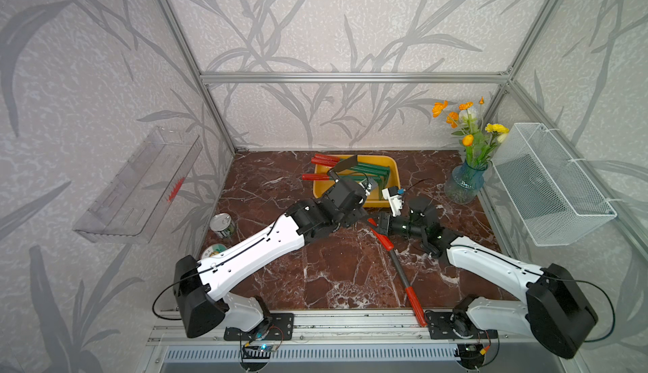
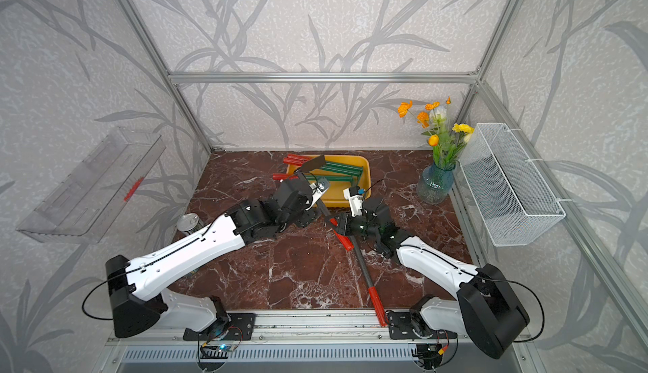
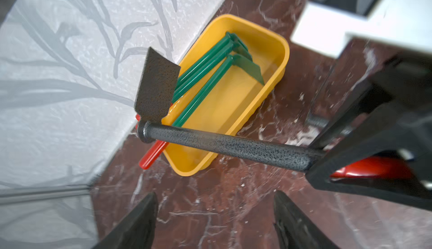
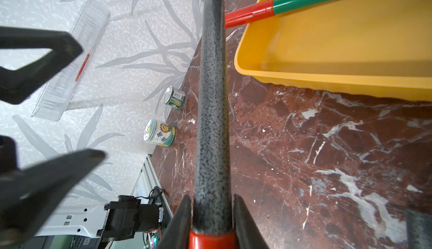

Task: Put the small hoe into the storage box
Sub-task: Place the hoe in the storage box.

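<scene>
One storage box (image 1: 393, 166) holds three green-shafted hoes (image 1: 368, 171). One small grey hoe (image 1: 345, 162) hangs above its left end; one grey-shafted tool (image 1: 399, 269) lies in front of it. Two tins (image 1: 222, 226) stand left of it, one flower vase (image 1: 464, 182) right.

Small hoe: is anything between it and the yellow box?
Nothing visible blocks the small hoe: its blade hangs over one end of the storage box. Green tools lie along one side inside; the rest is bare.
</scene>
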{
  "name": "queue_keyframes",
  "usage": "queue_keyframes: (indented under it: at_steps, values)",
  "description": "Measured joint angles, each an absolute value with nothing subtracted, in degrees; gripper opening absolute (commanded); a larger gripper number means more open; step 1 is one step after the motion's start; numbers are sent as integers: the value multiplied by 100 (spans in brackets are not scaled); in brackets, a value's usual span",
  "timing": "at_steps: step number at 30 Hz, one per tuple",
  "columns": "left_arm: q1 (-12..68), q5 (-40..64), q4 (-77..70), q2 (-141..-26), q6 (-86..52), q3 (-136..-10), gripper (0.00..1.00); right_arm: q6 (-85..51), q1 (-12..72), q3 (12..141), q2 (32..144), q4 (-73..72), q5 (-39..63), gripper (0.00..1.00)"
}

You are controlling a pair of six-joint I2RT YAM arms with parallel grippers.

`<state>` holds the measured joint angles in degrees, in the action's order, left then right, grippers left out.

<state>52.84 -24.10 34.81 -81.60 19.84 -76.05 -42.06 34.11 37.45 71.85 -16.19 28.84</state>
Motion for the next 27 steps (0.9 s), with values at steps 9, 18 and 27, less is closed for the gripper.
queue_keyframes:
  at_steps: [9, 18, 27]
  values:
    - [5116, -2106, 3592, -8267, 4045, -7308, 75, -4108, 3347, 4119, 6761, -784, 3350, 0]
    - [5063, -1931, 2805, -8287, 4729, -7301, 75, -4180, 3299, 4191, 6584, -475, 3612, 0]
    - [5096, -1933, 2300, -8486, 4405, -7301, 79, -4134, 3284, 4274, 6584, -213, 3089, 0]
